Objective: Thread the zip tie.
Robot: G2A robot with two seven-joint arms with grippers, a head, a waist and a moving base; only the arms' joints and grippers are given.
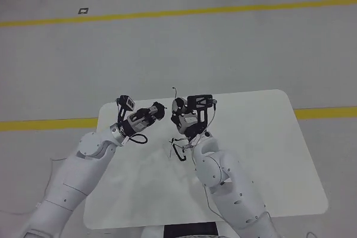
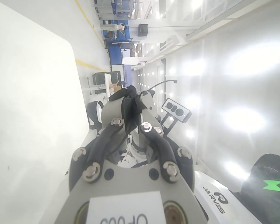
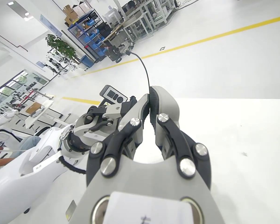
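A thin black zip tie [image 3: 144,68] rises in a curve from my right gripper [image 3: 150,101], which is shut on its lower part. The tie's small square head is the free top end. In the left wrist view the same zip tie [image 2: 164,82] arches out from behind the fingertips. My left gripper [image 2: 131,96] is shut, its tips dark, close beside the right gripper; I cannot see anything held in it. From above, the left gripper [image 1: 159,109] and right gripper [image 1: 177,107] face each other above the table's far edge, with the zip tie [image 1: 174,91] sticking up between them.
The white table [image 1: 256,149] lies under both arms, with a few small dark specks on it. A black cable loop [image 1: 178,150] hangs by the right forearm. Past the table's far edge is grey floor with a yellow line [image 1: 41,125].
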